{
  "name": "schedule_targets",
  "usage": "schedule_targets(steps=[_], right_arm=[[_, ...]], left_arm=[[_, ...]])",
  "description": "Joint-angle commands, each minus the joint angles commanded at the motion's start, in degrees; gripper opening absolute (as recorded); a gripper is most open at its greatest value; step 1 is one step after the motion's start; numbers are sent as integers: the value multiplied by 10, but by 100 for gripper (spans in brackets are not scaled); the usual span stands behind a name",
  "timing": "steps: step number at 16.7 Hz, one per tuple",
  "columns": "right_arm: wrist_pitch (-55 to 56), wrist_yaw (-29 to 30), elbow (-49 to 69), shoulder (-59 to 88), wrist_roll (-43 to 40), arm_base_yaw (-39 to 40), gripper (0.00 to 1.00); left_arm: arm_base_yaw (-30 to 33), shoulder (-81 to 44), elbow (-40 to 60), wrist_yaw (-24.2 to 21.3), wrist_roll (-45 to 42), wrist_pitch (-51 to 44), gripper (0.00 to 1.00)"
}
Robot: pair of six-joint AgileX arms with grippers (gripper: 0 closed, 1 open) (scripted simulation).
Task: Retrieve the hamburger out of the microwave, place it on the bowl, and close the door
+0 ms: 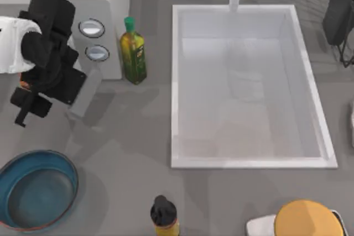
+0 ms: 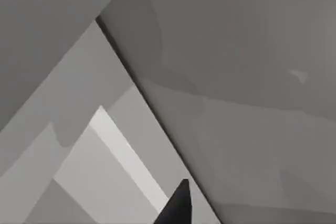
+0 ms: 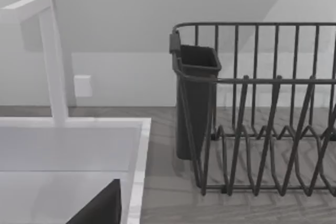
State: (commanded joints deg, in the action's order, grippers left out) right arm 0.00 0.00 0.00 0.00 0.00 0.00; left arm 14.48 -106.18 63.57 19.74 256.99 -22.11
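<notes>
Top view: left arm sits at the microwave point(image 1: 105, 4) front, its end effector point(image 1: 25, 109) hanging just outside the cavity mouth. Finger spread cannot be told — the arm's own bulk hides the tips, and left wrist view gives grey panels and one dark fingertip point(image 2: 176, 208). A small orange patch point(image 1: 22, 84) shows beside the wrist; whether that is the hamburger, held or not, cannot be confirmed. Door point(image 1: 86, 95) stands open, swung out just beside the end effector on its sink point(image 1: 249, 87) side. Bowl point(image 1: 36, 189) rests on the bench below the end effector, near but apart. Right arm is parked over by the dish rack point(image 3: 262, 114).

Judgement: extraction step is in hand. Draw straight out — clear of the door edge — then descend over the bowl's centre before releasing.
</notes>
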Motion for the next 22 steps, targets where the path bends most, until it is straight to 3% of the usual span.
schedule_targets(steps=[7, 12, 17, 22], right_arm=[[0, 0, 0, 0, 0, 0, 100], [0, 0, 0, 0, 0, 0, 100], [0, 0, 0, 0, 0, 0, 100], [0, 0, 0, 0, 0, 0, 100]], left_arm=[[131, -66, 96, 126, -534, -400, 0], [206, -166, 113, 178, -812, -612, 0], [248, -250, 104, 200, -946, -722, 0], [251, -258, 102, 201, -956, -730, 0]])
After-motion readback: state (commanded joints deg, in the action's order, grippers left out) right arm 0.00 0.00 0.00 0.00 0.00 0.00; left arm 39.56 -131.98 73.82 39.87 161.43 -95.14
